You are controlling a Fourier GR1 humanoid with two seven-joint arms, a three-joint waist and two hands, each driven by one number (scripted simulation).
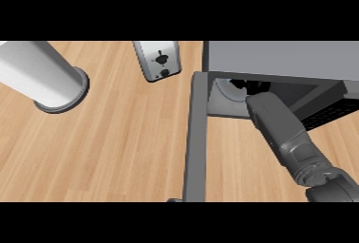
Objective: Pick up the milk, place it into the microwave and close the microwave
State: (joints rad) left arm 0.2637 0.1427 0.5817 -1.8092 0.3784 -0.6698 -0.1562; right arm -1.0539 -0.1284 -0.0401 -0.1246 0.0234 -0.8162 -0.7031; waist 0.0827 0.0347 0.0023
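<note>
Light wood-grain counter (105, 152), pale upright cylinder (38, 71) at left — small silver toaster (158, 60) behind

Right hand (251, 86) is mostly swallowed by the microwave (280, 59), so no way to tell what its fingers are doing. Milk isn't visible either. The grey cylinder (38, 71) gets cut off at the left edge.

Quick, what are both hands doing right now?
Left hand: not in view.
Right hand: reached inside the open microwave, mostly hidden; cannot tell whether it is open or holding anything.
</note>
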